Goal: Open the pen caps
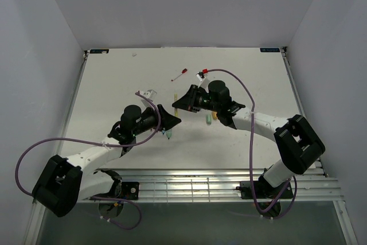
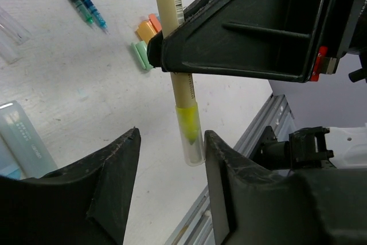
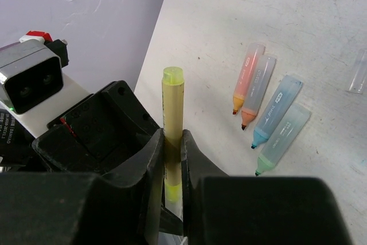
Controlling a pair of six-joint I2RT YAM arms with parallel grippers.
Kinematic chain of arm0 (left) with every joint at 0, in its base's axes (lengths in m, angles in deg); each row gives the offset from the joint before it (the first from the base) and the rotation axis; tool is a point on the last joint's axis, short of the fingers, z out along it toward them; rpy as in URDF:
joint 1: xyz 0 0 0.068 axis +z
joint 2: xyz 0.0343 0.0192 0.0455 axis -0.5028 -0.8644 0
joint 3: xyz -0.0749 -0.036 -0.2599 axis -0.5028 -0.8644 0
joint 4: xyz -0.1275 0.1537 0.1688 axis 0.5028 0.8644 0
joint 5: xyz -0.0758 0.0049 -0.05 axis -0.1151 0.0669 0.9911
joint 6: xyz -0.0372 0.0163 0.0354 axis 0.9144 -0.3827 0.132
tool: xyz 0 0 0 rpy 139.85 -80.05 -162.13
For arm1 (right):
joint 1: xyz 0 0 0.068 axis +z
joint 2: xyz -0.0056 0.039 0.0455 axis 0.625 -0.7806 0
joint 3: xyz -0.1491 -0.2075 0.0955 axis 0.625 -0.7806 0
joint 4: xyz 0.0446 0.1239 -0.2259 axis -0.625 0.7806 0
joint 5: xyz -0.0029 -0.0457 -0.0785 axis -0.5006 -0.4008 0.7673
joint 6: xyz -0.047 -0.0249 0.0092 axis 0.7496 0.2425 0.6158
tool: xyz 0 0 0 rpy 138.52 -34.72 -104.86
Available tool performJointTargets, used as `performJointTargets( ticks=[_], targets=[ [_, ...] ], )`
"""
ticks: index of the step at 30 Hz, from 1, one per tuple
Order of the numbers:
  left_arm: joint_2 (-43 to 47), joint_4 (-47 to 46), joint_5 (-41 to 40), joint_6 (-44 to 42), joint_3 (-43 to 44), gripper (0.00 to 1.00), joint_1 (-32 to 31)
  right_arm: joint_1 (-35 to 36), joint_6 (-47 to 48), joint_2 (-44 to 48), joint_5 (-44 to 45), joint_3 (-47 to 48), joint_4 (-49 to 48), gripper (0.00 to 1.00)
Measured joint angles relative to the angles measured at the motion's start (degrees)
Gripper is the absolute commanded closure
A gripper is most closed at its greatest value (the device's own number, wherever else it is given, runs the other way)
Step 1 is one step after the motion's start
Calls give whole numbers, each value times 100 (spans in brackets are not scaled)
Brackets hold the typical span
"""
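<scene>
Your right gripper [image 3: 172, 139] is clamped on the yellow pen [image 3: 171, 107] at mid-barrel, bracing it so the capped end sticks out free. Your left gripper [image 2: 172, 139] stands half open around that end. Its jaws flank the clear cap [image 2: 191, 139] without pinching it, placed, I judge, to pull it off.

My top camera looks down from high behind me on the whole table [image 1: 114, 78]. My two wrist cameras look along their fingers [image 2: 109, 182], very near, from opposite sides at the same yellow pen [image 2: 187, 120].
</scene>
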Motion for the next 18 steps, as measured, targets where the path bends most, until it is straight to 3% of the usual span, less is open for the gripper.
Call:
performJointTargets(
  ticks=[8, 11, 12, 18],
  targets=[
    [-223, -177, 197, 94, 142, 71, -28, 0, -7, -44, 52, 0, -50, 92],
    [-234, -122, 173, 146, 149, 96, -35, -13, 15, -74, 63, 0, -111, 92],
    [-260, -136, 179, 153, 153, 100, -9, -17, 33, -74, 94, 0, -129, 92],
    [-304, -175, 179, 160, 160, 100, -7, -31, 140, -79, 160, 20, -114, 92]
  ],
)
